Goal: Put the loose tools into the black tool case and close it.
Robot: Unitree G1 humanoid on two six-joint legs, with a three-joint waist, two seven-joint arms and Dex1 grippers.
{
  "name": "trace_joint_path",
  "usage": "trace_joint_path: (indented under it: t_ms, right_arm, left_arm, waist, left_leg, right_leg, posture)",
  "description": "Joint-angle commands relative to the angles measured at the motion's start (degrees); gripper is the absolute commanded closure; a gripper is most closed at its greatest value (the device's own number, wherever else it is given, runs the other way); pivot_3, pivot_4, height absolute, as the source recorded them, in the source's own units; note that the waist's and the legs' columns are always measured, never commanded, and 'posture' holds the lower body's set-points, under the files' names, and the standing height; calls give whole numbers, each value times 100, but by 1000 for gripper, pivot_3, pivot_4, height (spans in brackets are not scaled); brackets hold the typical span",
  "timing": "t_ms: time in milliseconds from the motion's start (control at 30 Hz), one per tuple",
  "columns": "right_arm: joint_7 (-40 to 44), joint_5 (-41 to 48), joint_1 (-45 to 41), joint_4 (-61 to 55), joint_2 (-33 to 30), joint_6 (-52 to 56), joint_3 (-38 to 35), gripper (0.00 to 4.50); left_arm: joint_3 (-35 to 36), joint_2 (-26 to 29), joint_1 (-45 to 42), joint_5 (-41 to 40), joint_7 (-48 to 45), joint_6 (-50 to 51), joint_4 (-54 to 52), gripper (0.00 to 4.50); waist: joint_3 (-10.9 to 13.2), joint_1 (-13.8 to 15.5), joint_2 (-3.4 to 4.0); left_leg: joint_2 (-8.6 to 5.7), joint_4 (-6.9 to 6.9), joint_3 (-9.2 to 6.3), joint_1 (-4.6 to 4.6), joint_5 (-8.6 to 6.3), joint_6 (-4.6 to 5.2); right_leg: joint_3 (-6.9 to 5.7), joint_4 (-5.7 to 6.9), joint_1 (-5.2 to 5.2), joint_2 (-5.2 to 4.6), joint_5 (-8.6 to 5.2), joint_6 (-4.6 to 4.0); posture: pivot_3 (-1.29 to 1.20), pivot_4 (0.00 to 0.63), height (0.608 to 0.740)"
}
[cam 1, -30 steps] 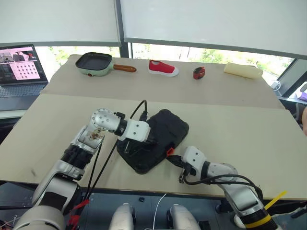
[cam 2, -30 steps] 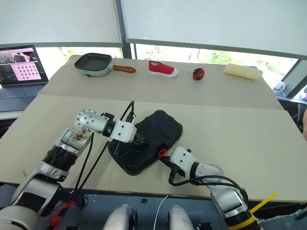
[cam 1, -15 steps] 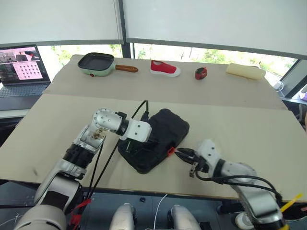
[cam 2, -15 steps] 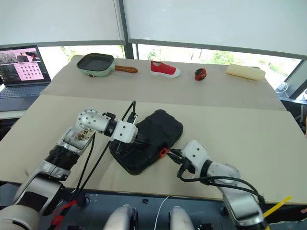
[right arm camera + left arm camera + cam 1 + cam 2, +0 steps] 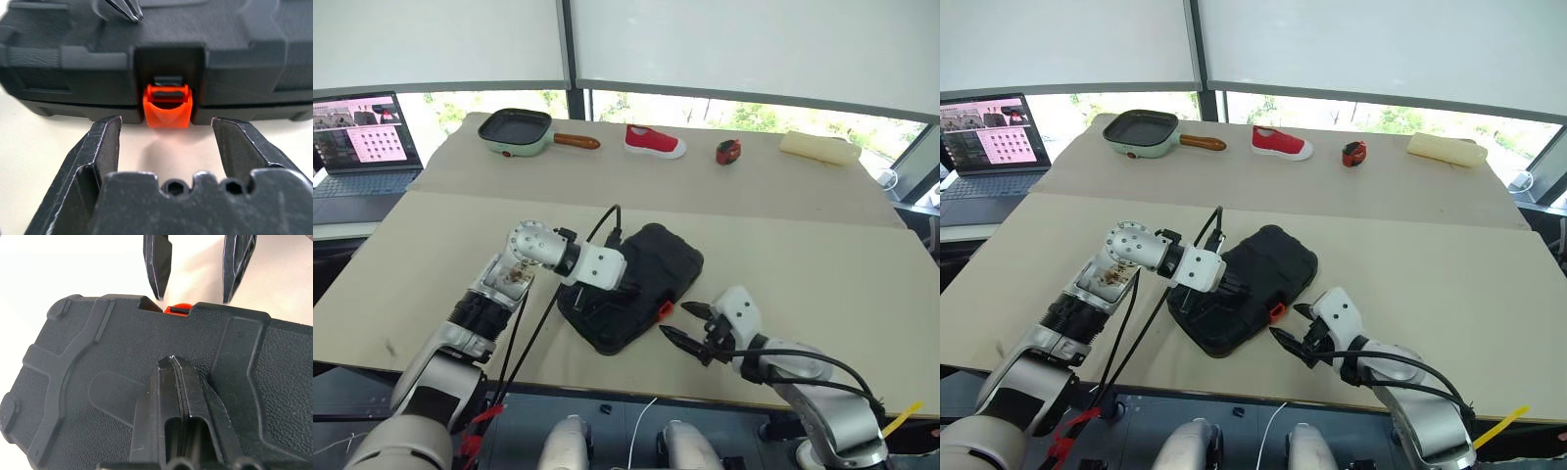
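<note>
The black tool case (image 5: pixel 651 262) lies closed on the beige table, its orange latch (image 5: pixel 664 309) on the near right edge. My left gripper (image 5: pixel 625 290) is shut, with its fingertips (image 5: pixel 172 363) resting on the lid. My right gripper (image 5: pixel 677 321) is open just in front of the latch (image 5: pixel 166 105), one finger to each side, a small gap away from it and holding nothing. In the left wrist view the right gripper's fingers (image 5: pixel 158 264) hang beyond the latch (image 5: pixel 177 309). The loose tools are out of view.
Along the far table edge sit a green-rimmed pan (image 5: pixel 516 130), a red shoe (image 5: pixel 654 141), a red-black tape measure (image 5: pixel 727 151) and a pale block (image 5: pixel 819 148). A laptop (image 5: pixel 362 142) stands at far left. A black cable (image 5: pixel 599 223) arcs over the case.
My right gripper was shut at the latch; it has opened and drawn slightly back from the case. The left gripper has stayed on the lid. The camera has shifted a little.
</note>
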Motion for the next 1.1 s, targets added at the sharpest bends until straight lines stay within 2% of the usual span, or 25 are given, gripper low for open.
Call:
trace_joint_path:
  t_ms: [33,300,333,533,633,967,1000,1033,1100]
  right_arm:
    - [-52,-87,-173,179,135,-310,206,1040]
    - [-85,-222,-406,623,221,-801,180,1040]
    - [-71,-229,-408,634,204,-843,181,1554]
    - [25,-180,-370,574,157,-989,139,3335]
    - [87,-194,-327,497,101,-1013,131,4454]
    - [186,-153,12,203,-266,-1103,17,4454]
    - [189,-124,26,199,-278,-1086,-22,3907]
    - [194,-115,24,205,-286,-1086,-38,3758]
    - [167,-161,-14,240,-289,-1124,-35,2961]
  left_arm:
    - [-363,62,149,363,-159,25,311,4500]
    - [-352,84,133,372,-168,18,324,4500]
    - [-353,84,134,374,-166,17,322,4500]
    - [-345,104,148,380,-157,12,322,4500]
    - [-354,110,167,394,-140,8,302,4500]
    - [-372,96,186,421,-88,-45,335,4500]
    - [-375,93,188,423,-86,-53,342,4500]
    - [-377,89,186,425,-83,-63,354,4500]
    - [-379,85,182,426,-84,-74,372,4500]
  waist:
    - [0,1,0]
    - [1,-33,-1]
    - [1,-38,-1]
    - [2,-42,-1]
    - [2,-41,-1]
    - [3,-30,-1]
    - [3,-31,-1]
    - [3,-31,-1]
    - [3,-30,-1]
  left_leg:
    - [0,0,-1,0,0,0]
    - [2,0,-2,-2,0,0]
    - [3,0,-2,-2,0,0]
    - [2,0,-2,-5,0,0]
    - [2,0,-2,-7,0,0]
    - [2,-1,-2,-10,0,0]
    - [2,-1,-2,-10,0,0]
    - [3,-2,-2,-10,0,0]
    - [3,-4,-3,-10,0,0]
  right_leg:
    - [-1,0,0,1,0,0]
    - [-1,0,-2,2,-1,1]
    - [-1,0,-2,3,-1,1]
    - [0,0,-6,2,-1,1]
    - [0,0,-7,1,-1,1]
    - [0,-2,-12,0,-2,2]
    - [0,-3,-12,0,-2,2]
    - [0,-4,-11,0,-2,2]
    - [0,-6,-12,0,-2,2]
  posture:
    - [0,150,740]
    - [0,150,740]
    - [0,150,740]
    - [0,150,740]
    - [0,150,740]
    - [0,150,740]
    - [0,150,740]
    - [0,150,740]
    - [0,150,740]
